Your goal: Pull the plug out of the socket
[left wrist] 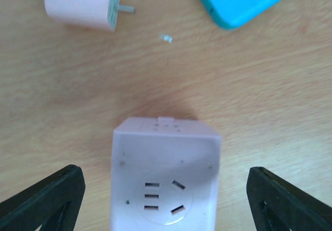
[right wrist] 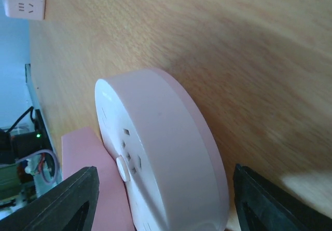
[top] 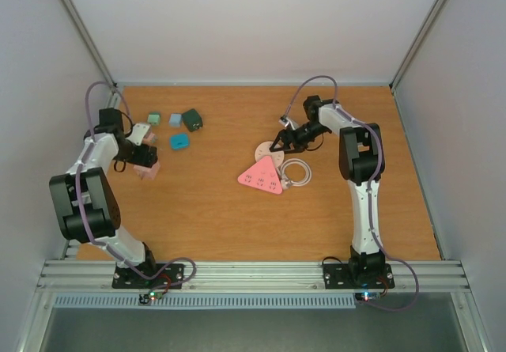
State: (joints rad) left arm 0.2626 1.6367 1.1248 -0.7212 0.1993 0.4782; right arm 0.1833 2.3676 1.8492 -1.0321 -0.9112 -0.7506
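A round pink-and-white socket (top: 267,153) rests at the far tip of a pink triangular socket (top: 263,178). My right gripper (top: 278,141) is open around the round socket; in the right wrist view the round socket fills the gap between the black fingers (right wrist: 57,200), with the triangular socket (right wrist: 88,184) beside it. My left gripper (top: 145,156) is open over a pale pink cube socket (top: 147,170). In the left wrist view that cube (left wrist: 166,179) lies between the fingers (left wrist: 46,200), its face of slots empty.
A loose pink plug with two prongs (left wrist: 83,5) and a turquoise block (left wrist: 244,0) lie beyond the cube. Green, light blue and dark green cubes (top: 192,119) sit at the back left. A white coiled cable (top: 296,172) lies right of the triangular socket.
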